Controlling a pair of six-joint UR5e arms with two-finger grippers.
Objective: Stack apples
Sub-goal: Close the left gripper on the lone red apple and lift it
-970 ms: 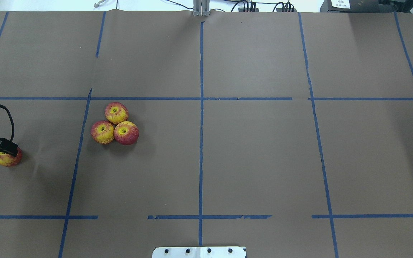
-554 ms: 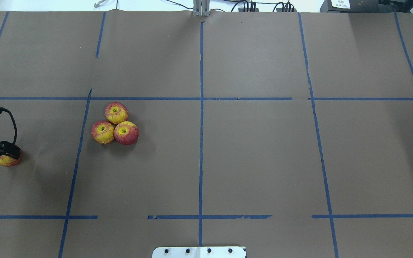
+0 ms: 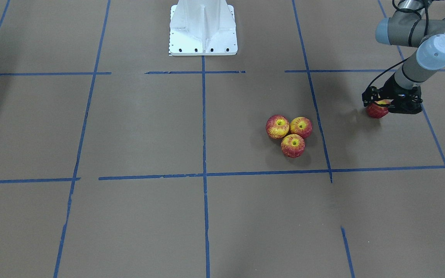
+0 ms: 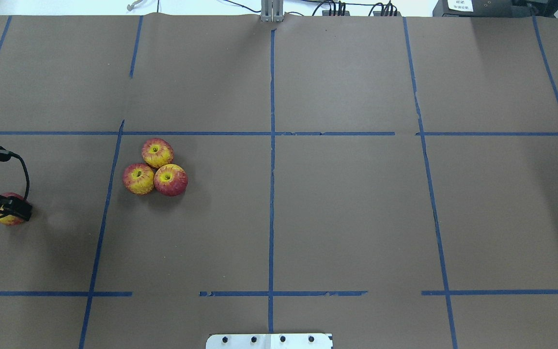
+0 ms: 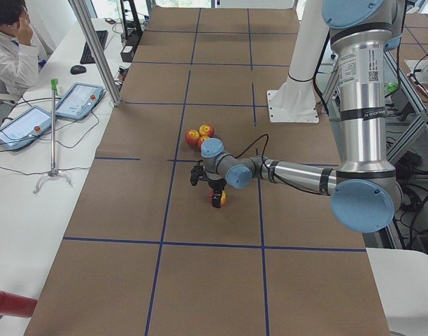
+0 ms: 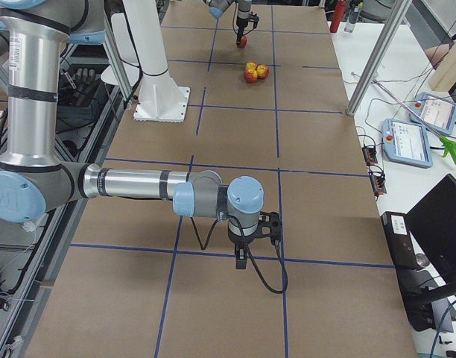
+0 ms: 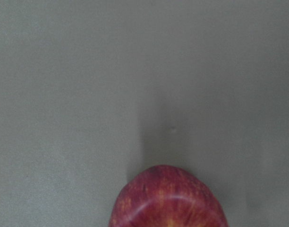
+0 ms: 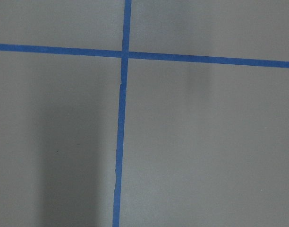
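Three apples lie touching in a cluster on the brown table: one at the back [image 4: 157, 152], one at the left [image 4: 138, 179] and a darker red one [image 4: 170, 180]. The cluster also shows in the front view [image 3: 292, 145]. A fourth apple [image 4: 8, 219] sits at the table's far left, mostly covered by my left gripper [image 4: 7, 209]. The gripper straddles it from above and is wide open. The left wrist view shows that apple's top [image 7: 168, 201] close up. My right gripper [image 6: 243, 257] shows only in the right side view, low over bare table; it is wide open.
Blue tape lines [image 4: 271, 145] divide the brown paper into squares. The white robot base [image 3: 203, 27] stands at the table's near edge. A metal post [image 5: 95, 49], tablets [image 5: 77, 99] and a seated operator [image 5: 11, 49] are on the far side.
My left gripper has come down and shifted slightly right over the far-left apple. More of the apple is covered now, and its red side shows above the fingers. The cluster has not moved.
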